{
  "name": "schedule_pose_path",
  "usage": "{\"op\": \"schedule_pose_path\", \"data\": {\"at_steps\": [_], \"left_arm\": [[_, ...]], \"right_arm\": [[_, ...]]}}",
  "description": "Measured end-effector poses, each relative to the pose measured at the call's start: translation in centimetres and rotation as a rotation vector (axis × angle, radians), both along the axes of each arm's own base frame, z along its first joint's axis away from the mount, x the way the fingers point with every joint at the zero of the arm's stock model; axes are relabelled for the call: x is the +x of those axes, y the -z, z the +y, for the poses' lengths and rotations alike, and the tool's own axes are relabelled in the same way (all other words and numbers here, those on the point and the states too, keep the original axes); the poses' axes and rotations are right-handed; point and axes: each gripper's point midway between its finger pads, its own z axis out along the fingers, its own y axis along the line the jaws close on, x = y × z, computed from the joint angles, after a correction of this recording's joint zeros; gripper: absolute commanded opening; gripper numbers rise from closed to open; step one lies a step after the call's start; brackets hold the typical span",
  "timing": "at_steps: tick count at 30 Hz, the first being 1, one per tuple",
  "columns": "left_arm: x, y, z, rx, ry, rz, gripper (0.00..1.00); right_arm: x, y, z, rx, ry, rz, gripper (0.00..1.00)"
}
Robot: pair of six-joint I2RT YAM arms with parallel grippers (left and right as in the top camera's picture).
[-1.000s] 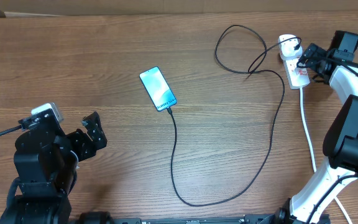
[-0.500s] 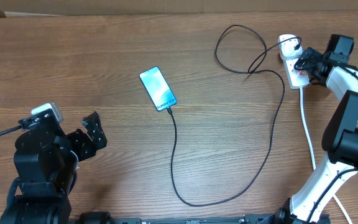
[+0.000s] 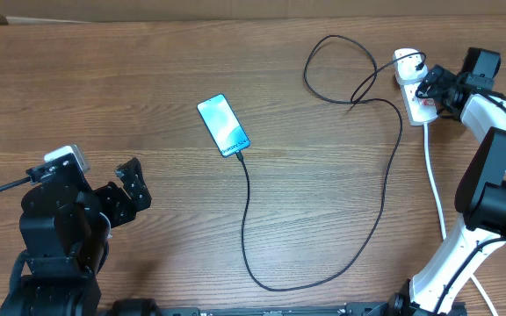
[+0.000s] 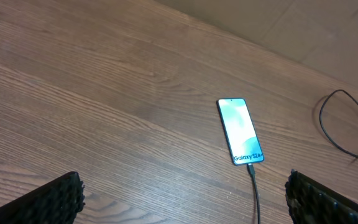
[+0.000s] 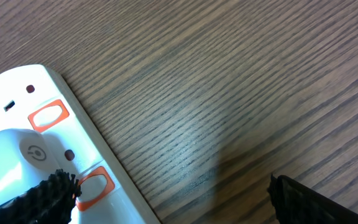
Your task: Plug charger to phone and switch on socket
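Observation:
The phone (image 3: 222,125) lies on the table with its light blue screen up; it also shows in the left wrist view (image 4: 240,130). The black charger cable (image 3: 385,175) runs from the phone's lower end in a long loop to a white plug (image 3: 404,60) in the socket (image 3: 415,92). Its connector tip (image 4: 251,167) sits at the phone's bottom edge. My right gripper (image 3: 430,88) is open, low over the socket, one finger over an orange-red switch (image 5: 95,186). My left gripper (image 3: 128,195) is open and empty at the front left.
The socket's thick white cord (image 3: 435,189) runs toward the front along the right arm. A second orange-red switch (image 5: 48,116) shows on the socket block (image 5: 17,143). A cardboard edge (image 4: 303,25) lies beyond the table's far side.
The right gripper moved slightly down and left onto the socket a second ago, then held still. The left arm, phone and cable have not moved.

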Motion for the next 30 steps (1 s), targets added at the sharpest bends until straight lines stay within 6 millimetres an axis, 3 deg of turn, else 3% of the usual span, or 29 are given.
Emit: {"op": "schedule_pose_path", "data": {"at_steps": [30], "left_arm": [[0.00,0.00,0.00,0.000,0.000,0.000,1.00]], "right_arm": [[-0.14,0.82,0.33,0.026,-0.013,0.012,1.00]]}}
